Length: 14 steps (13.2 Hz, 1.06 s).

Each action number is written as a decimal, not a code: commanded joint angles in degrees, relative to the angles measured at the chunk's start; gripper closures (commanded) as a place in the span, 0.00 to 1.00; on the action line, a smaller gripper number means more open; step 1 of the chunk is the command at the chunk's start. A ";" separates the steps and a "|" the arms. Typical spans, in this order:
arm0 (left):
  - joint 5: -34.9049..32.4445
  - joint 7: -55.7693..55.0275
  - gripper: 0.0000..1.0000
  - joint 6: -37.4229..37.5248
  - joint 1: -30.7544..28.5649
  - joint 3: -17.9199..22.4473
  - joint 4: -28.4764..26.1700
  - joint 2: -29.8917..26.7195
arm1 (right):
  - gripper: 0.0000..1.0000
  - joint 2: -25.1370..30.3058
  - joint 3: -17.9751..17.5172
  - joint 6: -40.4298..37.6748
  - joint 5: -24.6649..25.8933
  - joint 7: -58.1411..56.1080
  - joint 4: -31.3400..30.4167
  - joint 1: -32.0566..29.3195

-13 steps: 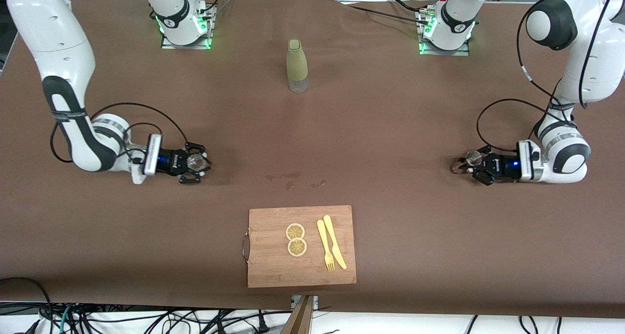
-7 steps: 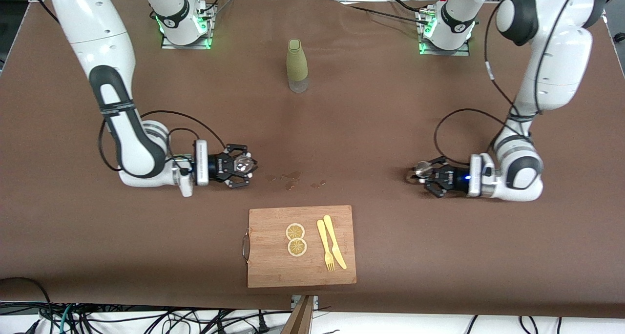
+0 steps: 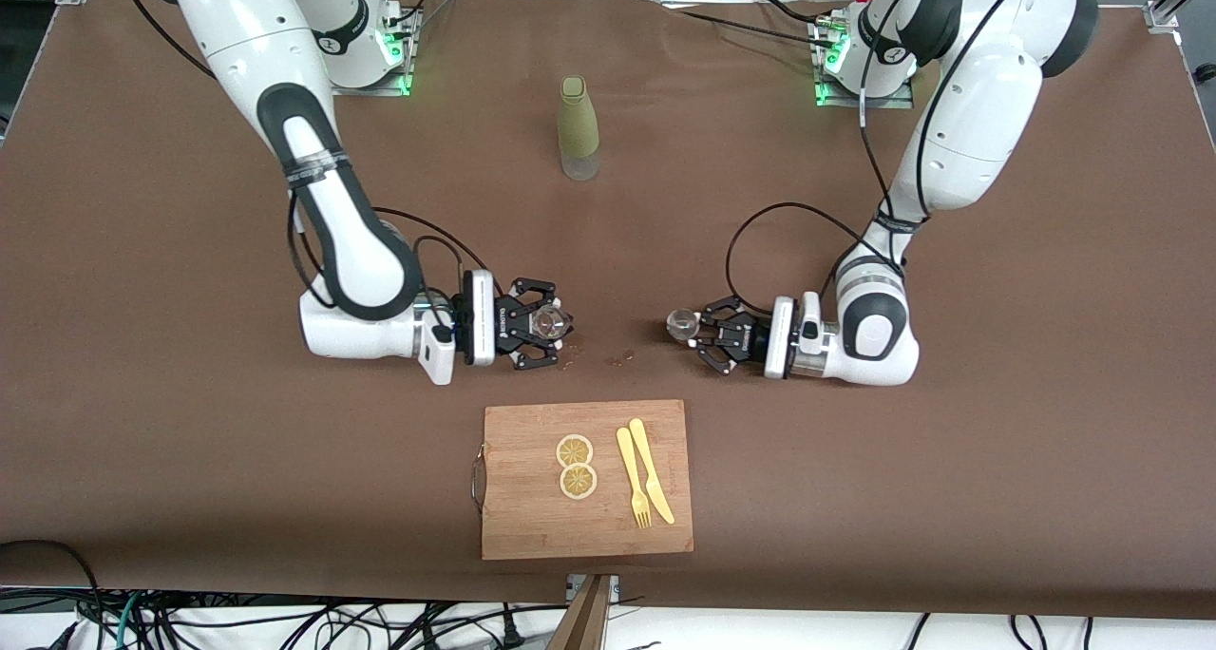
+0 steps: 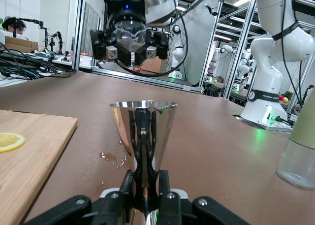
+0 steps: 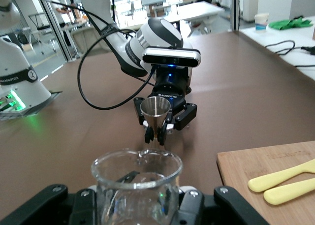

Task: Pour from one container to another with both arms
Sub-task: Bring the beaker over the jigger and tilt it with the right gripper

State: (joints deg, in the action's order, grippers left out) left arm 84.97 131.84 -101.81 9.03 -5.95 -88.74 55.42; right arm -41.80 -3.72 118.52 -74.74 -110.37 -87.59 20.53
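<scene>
My right gripper [image 3: 549, 325] is shut on a small clear glass beaker [image 3: 548, 323], held upright and well above the brown table [image 3: 855, 203]. In the right wrist view the beaker [image 5: 137, 183] fills the space between the fingers [image 5: 191, 201]. My left gripper [image 3: 701, 332] is shut on the narrow waist of a shiny metal jigger [image 3: 680, 323], also upright. The left wrist view shows that jigger [image 4: 143, 131] clamped between the pads [image 4: 165, 188]. The two containers face each other over wet spots [image 3: 619, 355], a short gap apart.
An olive-green bottle [image 3: 578, 127] stands between the arms' bases. A wooden cutting board [image 3: 532, 517] lies nearer the front camera, carrying two lemon slices [image 3: 576, 466], a yellow fork [image 3: 633, 479] and a yellow knife [image 3: 652, 469].
Both arms have swung in from the table's ends toward its middle, each carrying its container. The beaker and the jigger are now much closer together.
</scene>
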 commanded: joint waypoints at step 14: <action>4.60 0.17 1.00 -6.73 7.48 -1.00 7.95 3.20 | 1.00 5.14 0.47 4.00 19.18 17.63 -0.65 4.87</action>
State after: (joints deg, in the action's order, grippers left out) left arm 87.82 130.68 -106.47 15.22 -6.94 -83.51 57.02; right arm -37.96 -3.67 121.27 -57.83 -95.92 -87.63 24.20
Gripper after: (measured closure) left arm 0.771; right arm 0.846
